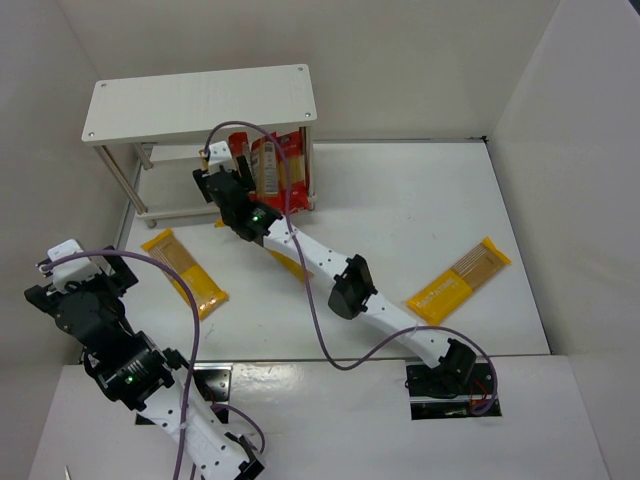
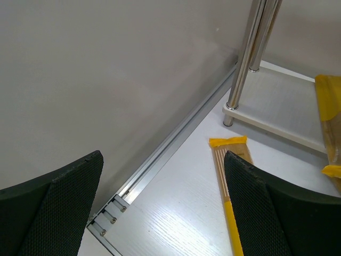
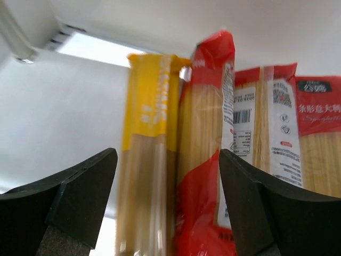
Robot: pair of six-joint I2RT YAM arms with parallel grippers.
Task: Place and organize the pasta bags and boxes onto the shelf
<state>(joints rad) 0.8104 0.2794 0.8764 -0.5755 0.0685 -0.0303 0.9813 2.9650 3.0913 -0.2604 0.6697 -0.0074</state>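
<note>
One white two-tier shelf (image 1: pixel 200 100) and two robot arms, left (image 1: pixel 120 350) and right (image 1: pixel 330 270), share one table (image 1: pixel 400 200). Four yellow spaghetti packs can be counted: one lying at left (image 1: pixel 185 272), one at right (image 1: pixel 460 280), a third pack (image 1: pixel 289 267) partly hidden under the right arm, and a fourth pack (image 3: pixel 149 160) upright. Red-edged bags (image 3: pixel 205 160) beside it number at least two, possibly three; overlap prevents a firm count.

- red bags (image 3: pixel 265 80), right of the upright yellow pack (image 3: pixel 149 106): a barcode on a white panel, digits too small; white Chinese characters on the far-right red label, unreadable.
- yellow pack: pale blurred lettering.
</note>
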